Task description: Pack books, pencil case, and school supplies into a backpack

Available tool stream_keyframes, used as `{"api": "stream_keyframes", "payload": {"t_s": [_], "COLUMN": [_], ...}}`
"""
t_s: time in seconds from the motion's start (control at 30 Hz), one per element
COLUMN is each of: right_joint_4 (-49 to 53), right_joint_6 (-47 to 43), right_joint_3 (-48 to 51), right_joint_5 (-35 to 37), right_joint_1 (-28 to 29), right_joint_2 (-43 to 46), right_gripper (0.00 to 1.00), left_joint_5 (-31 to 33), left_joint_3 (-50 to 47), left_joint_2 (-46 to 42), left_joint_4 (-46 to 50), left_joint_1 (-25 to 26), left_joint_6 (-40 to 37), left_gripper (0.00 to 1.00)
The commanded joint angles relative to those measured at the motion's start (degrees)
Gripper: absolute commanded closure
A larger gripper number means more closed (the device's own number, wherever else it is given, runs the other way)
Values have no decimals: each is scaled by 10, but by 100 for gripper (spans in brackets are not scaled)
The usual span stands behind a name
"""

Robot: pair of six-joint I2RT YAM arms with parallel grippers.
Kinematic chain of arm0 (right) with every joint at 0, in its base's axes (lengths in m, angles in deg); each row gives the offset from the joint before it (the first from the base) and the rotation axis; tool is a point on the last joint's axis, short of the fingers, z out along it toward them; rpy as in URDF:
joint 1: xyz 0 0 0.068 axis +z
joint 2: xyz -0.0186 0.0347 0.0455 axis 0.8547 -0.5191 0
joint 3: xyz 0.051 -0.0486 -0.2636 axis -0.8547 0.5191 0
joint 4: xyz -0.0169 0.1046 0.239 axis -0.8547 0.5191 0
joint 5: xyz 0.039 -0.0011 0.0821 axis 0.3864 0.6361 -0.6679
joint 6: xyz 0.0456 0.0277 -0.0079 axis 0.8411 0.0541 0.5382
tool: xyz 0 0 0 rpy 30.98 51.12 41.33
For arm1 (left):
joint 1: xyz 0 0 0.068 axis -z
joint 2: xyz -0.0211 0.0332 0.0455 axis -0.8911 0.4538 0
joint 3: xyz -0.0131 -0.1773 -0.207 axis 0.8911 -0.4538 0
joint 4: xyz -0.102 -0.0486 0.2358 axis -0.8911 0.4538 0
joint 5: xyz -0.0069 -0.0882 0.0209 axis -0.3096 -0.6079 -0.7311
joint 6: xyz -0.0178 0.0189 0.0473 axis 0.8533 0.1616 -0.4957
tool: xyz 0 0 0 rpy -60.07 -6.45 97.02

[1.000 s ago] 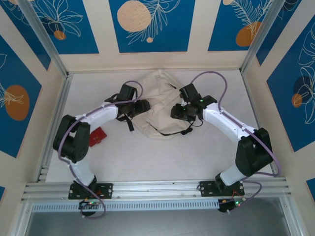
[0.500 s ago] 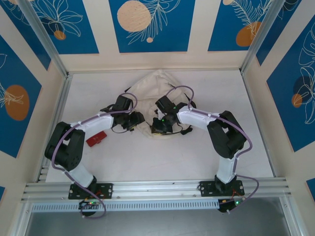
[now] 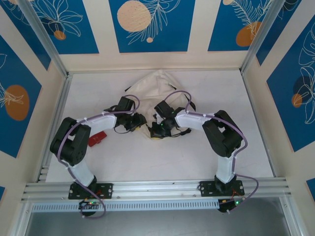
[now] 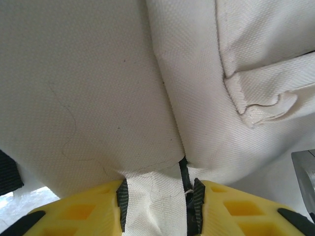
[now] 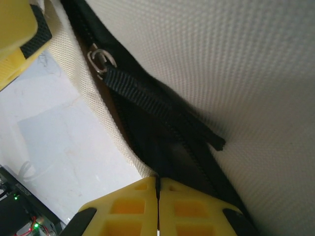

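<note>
- The cream canvas backpack (image 3: 156,86) lay slumped on the white worktop (image 3: 162,157), and I had both arms bent in to its near edge.
- My left pincer (image 4: 157,206) was at the backpack's near left corner. It had narrowed on a fold of the canvas. The cloth ran down between the black pads and took up nearly all the gap.
- My right pincer (image 5: 157,194) was at the backpack's near edge, just right of the left one. Its yellow fingers (image 5: 192,204) were pressed flat together with no gap between them.
- Those fingertips met right at the backpack's dark zipper line. I could not tell whether any cloth was caught between them.
- A metal zipper pull (image 5: 101,60) with a black webbing tab (image 5: 152,105) lay along that zipper line, apart from the right fingertips.
- A small red flat item (image 3: 97,138) lay on the worktop left of the backpack and clear of it, beside my left arm.
</note>
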Motion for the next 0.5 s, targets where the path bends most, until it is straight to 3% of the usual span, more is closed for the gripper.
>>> {"api": "stream_keyframes", "payload": {"t_s": [0.0,0.37,0.47], "right_joint_4": [13,15,20], "right_joint_6": [2,2,4], "right_joint_3": [7,-2,-3], "right_joint_5": [-9,-4,-2], "right_joint_1": [7,3,0], "right_joint_2": [-14,-6,2], "right_gripper": [92,90,90], "left_joint_5": [-18,1,7], "left_joint_3": [15,14,10], "left_joint_2": [13,30,34], "left_joint_4": [14,36,39], "left_joint_1": [10,21,22], "left_joint_6": [-13,-48,-52], "left_gripper": [60,76,84]}}
